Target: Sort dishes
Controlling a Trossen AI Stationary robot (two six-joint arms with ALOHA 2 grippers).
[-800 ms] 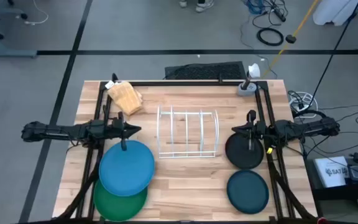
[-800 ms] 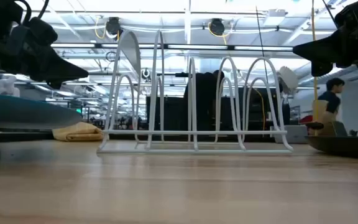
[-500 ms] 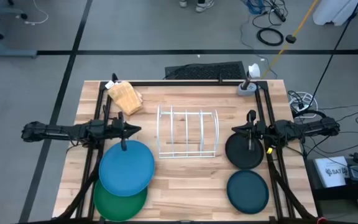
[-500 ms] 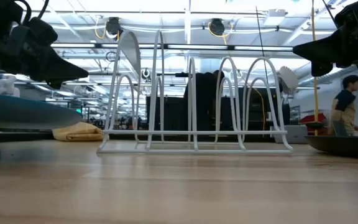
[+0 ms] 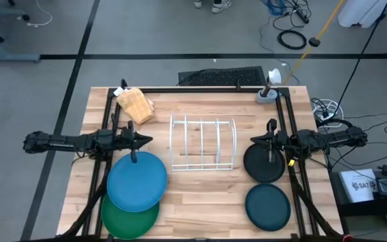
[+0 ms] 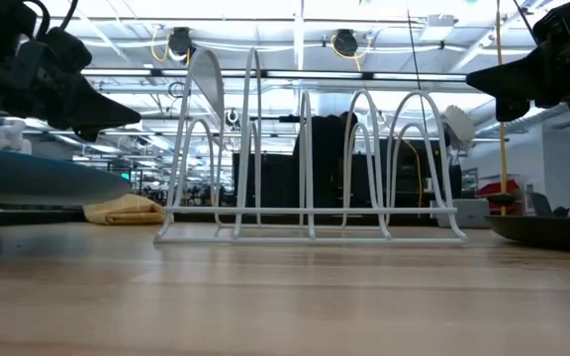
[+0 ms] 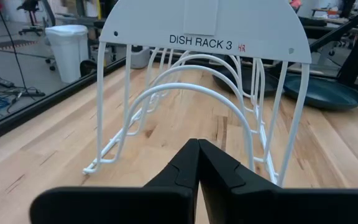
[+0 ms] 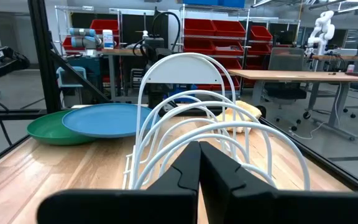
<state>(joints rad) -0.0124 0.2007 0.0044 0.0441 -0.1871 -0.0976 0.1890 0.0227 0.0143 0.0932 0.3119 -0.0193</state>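
A large light blue plate [image 5: 137, 181] lies partly on a large green plate [image 5: 127, 216] at the near left of the table. A smaller black plate [image 5: 263, 163] and a smaller dark teal plate [image 5: 268, 206] lie flat on the right. My left gripper [image 5: 149, 140] is shut and empty, above the table just beyond the blue plate's far rim, pointing at the white wire rack [image 5: 203, 144]. My right gripper [image 5: 252, 140] is shut and empty, above the black plate's far rim, pointing at the rack. Both also show in their wrist views, left [image 7: 199, 144] and right [image 8: 199, 146].
The white wire rack stands mid-table between the grippers. A tan cloth [image 5: 135, 105] lies at the far left. A grey stand [image 5: 267, 93] sits at the far right corner. A black frame runs along the table's sides.
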